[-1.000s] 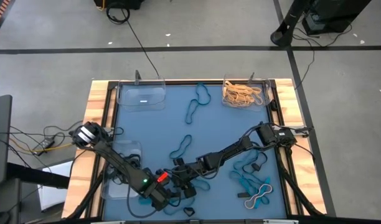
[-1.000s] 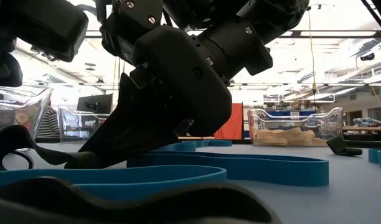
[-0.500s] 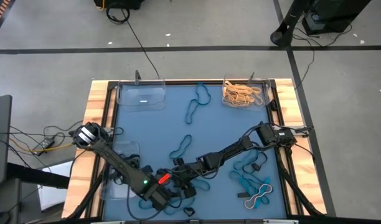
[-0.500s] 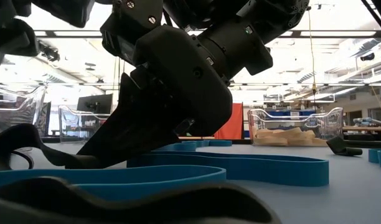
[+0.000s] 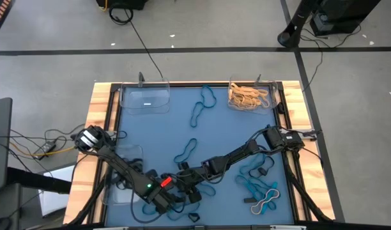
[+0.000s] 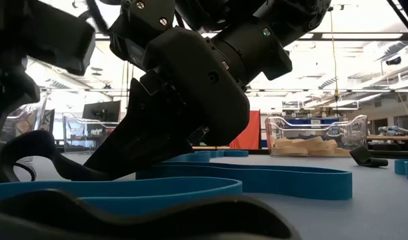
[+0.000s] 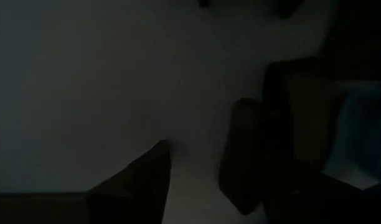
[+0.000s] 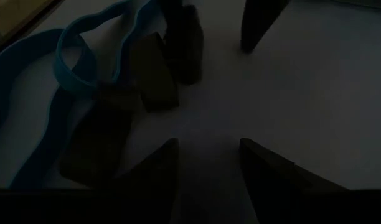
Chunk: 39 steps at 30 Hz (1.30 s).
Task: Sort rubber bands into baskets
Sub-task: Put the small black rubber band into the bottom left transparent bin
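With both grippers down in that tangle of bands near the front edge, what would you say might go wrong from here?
The left gripper and right gripper sit very close together, so the fingers may bump. Black bands and teal bands overlap in that pile, so a grasp could lift two colours at once. The basket of tan bands is visibly filled; a mixed grab would likely spoil the sorting.

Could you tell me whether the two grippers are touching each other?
Cannot tell: in the high view the left gripper and right gripper crowd together, with no plain contact or gap.
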### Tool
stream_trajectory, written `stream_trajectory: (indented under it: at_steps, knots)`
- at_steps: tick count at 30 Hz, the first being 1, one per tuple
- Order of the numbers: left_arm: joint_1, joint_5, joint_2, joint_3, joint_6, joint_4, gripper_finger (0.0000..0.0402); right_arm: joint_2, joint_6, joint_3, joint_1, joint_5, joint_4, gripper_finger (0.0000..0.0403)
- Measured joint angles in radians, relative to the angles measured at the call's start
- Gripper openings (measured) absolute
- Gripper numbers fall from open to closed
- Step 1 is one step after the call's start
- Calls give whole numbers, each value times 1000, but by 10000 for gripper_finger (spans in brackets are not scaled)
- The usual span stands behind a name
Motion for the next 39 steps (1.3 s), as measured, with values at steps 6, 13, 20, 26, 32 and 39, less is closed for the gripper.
stream_trajectory:
  at_steps: [6,13,20,26,32,39]
  knots:
    - [12,10,-1,4,38,-16,123,0,0,0,0,0,-1,181]
    - [35,-9,-1,100,99,-130,12,0,3,0,0,1,-4,174]
    - [45,-108,-1,280,128,-473,4,-2,6,0,0,10,-13,173]
    - [43,-150,-3,406,111,-778,3,-3,3,0,0,10,-20,172]
    - [27,-139,-114,357,74,-821,1,-3,3,0,0,11,-29,172]
    - [-34,-135,-336,188,-132,-823,1,-3,3,0,0,10,-37,174]
